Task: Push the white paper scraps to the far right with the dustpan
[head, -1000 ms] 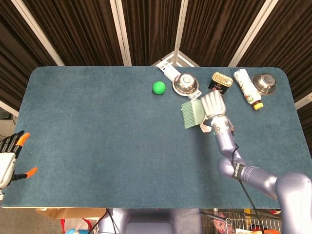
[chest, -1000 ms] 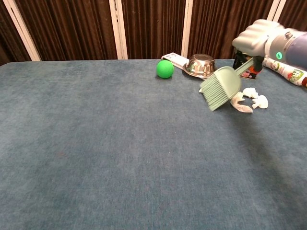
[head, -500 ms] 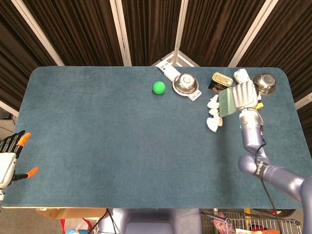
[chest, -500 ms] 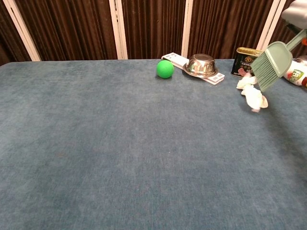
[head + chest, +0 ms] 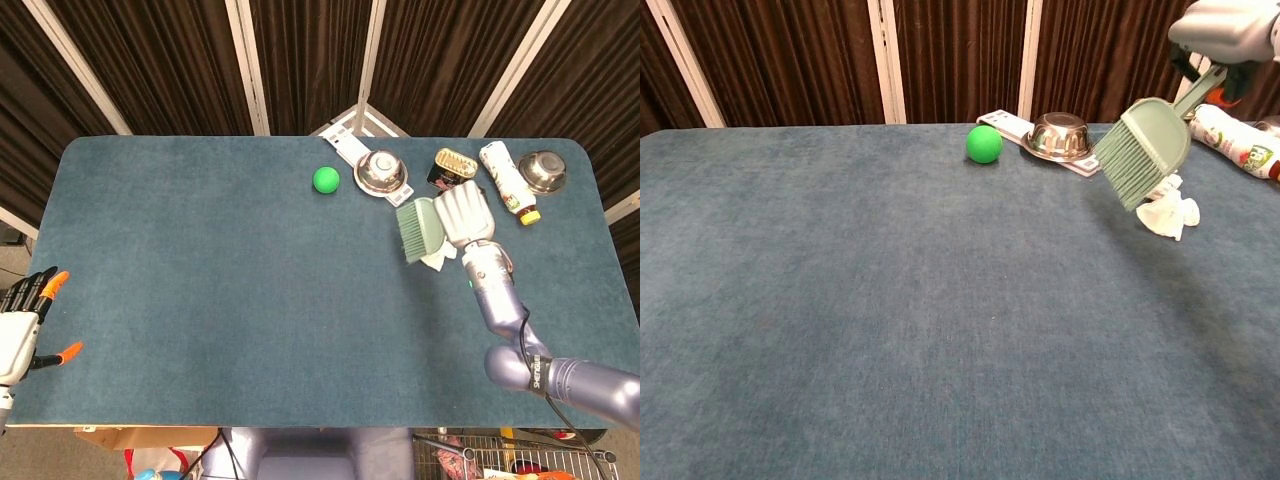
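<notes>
My right hand [image 5: 465,213] grips the handle of a pale green brush-like dustpan tool [image 5: 418,229]. In the chest view the tool [image 5: 1143,150] hangs tilted, bristles down, just above and left of the white paper scraps [image 5: 1170,210], while the right hand [image 5: 1230,25] sits at the top right corner. From the head view only a bit of the scraps [image 5: 437,261] shows below the tool. My left hand [image 5: 20,335] is off the table's near left edge, fingers spread and holding nothing.
Along the far edge stand a green ball [image 5: 326,179], a steel bowl [image 5: 381,172] on a white strip, a tin can [image 5: 452,166], a lying bottle [image 5: 505,178] and a second steel bowl [image 5: 545,170].
The right hand swept the tool right toward the can, then swung it back left and lifted it. The scraps bunched together and ended slightly further right.
</notes>
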Motion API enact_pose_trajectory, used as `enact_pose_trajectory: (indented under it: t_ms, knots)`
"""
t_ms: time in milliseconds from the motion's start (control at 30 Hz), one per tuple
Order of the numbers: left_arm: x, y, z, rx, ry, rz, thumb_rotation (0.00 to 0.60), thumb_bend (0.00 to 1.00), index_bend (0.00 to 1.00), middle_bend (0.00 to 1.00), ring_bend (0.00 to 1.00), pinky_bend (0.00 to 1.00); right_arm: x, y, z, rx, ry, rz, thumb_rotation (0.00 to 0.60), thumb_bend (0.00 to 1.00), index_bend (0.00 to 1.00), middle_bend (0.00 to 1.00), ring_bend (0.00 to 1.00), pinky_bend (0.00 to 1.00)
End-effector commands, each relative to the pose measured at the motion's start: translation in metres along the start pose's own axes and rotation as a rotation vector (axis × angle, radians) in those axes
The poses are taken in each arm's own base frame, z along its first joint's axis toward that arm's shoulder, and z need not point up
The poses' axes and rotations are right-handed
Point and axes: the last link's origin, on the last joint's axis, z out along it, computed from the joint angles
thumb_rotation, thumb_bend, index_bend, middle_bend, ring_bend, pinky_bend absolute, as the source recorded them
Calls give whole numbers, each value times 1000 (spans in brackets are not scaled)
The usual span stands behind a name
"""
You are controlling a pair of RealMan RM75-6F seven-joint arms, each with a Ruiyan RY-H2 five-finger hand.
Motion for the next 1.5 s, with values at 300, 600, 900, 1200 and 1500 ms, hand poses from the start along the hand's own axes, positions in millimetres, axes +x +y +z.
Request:
enact_pose_trajectory:
  t_ms: [300,600,900,1200,1500]
  knots:
    - [1,-3,-1,11,3,-3,600,0,0,0,0,0,-38,-18,-4,45,-70,-26,600,607,824,958,1000,946]
    - [2,-4,-2,16,5,-2,600,0,0,0,0,0,-70,3,3,-35,-130,-99,600,607,827,958,1000,947]
    - [2,-3,-3,14,11,-3,600,0,0,0,0,0,-81,46,5,-156,-124,-216,600,607,827,958,1000,947]
    - [2,-1,-3,3,16,-3,600,0,0,0,0,0,-64,68,-14,-179,-41,-186,600,606,828,958,1000,946]
    - [2,3,-4,-18,27,1,600,0,0,0,0,0,-39,46,-58,-101,-12,100,600,607,827,958,1000,947]
